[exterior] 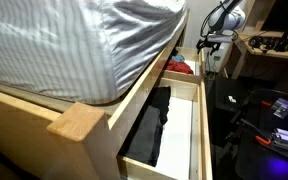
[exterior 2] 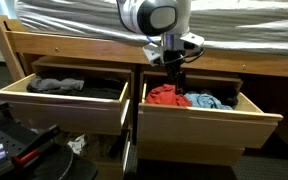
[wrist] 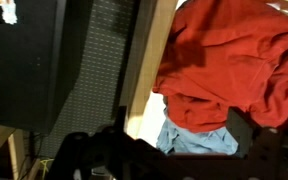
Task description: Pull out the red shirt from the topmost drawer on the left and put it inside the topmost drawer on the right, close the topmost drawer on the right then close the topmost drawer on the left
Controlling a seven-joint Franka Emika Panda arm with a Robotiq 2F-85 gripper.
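The shirt (exterior 2: 164, 95) lies bunched in the drawer (exterior 2: 209, 125) at the right of the frame, hard against that drawer's left wall and touching a blue cloth (exterior 2: 206, 101) on its other side. In the wrist view it fills the upper right, and the blue cloth shows from under its lower edge. The gripper (exterior 2: 172, 72) hangs above the drawer's front edge, beside the heap, with its jaws spread wide and nothing between them. The shirt looks soft, light and limp, so it should crumple under the fingers and trail as it lifts. It is neither fragile nor slippery, but a thin pinch may let it slide free. The best hold is probably a raised fold near the top middle of the heap, well away from the blue cloth so that piece is not dragged up too. The wooden wall stands just beside the shirt, which leaves little room for a finger on that side. The bed rail (exterior 2: 84, 45) overhangs the back of both drawers, so the clear way out is up and forward, towards the drawer front. A hanging sleeve could catch on the rim if it is carried low. The other drawer (exterior 2: 54, 108), at the left of the frame, stands open with a black garment (exterior 2: 69, 86) inside. An exterior view shows bare base beside that garment (exterior: 179, 130), enough room to drop the shirt.
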